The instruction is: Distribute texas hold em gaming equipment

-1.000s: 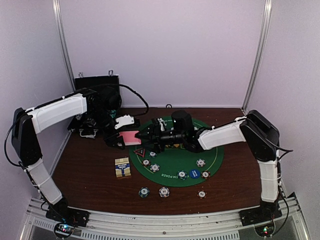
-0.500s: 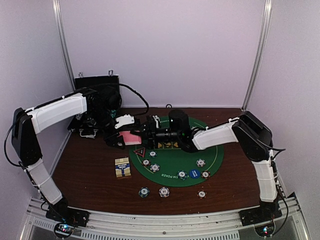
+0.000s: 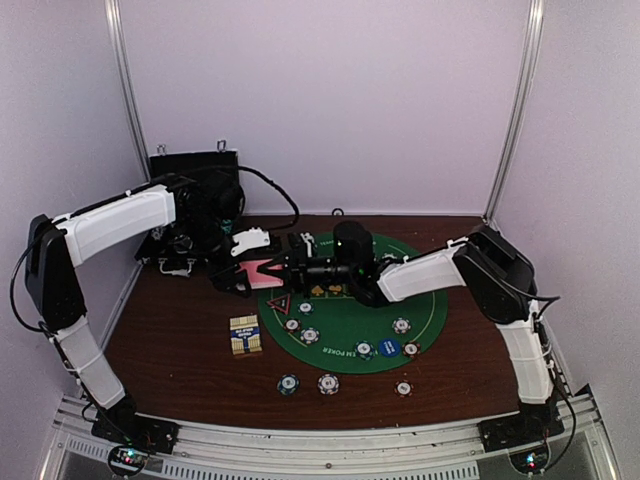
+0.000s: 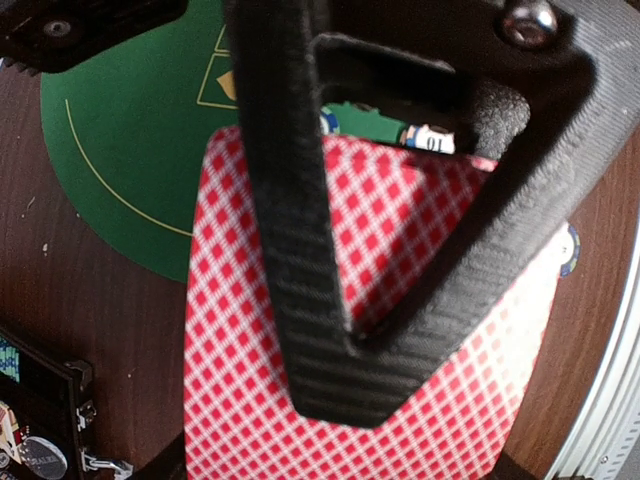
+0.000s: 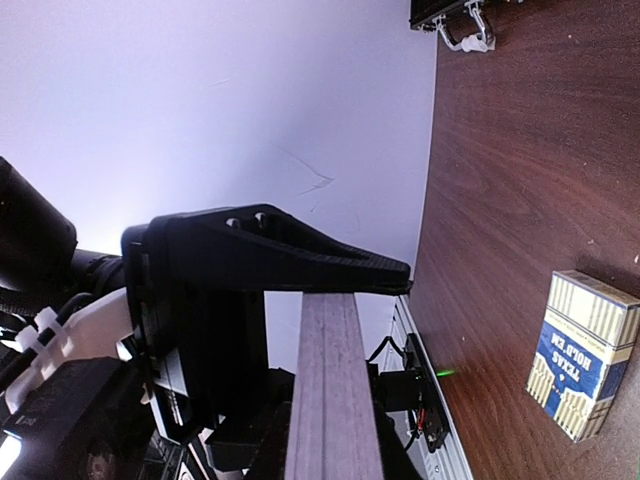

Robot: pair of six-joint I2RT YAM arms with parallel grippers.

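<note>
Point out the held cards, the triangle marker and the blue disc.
held cards (image 4: 240,380), left wrist view, checkered back.
triangle marker (image 3: 278,303), top view, its centre.
blue disc (image 3: 389,347), top view, its centre.

- You are looking at the pink-backed cards hanging above the green mat's far-left edge.
- The black-red triangle marker is lying just nearer.
- Striped chips are lying scattered nearer still, with the blue disc among them.

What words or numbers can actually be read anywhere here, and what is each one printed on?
"TEXAS HOLD'EM": on the striped card box, seen from the right wrist.
"EM POKER": along the near rim of the green mat.
"10": on a poker chip, seen from the left wrist.
The blue disc has print that is too small to read.
</note>
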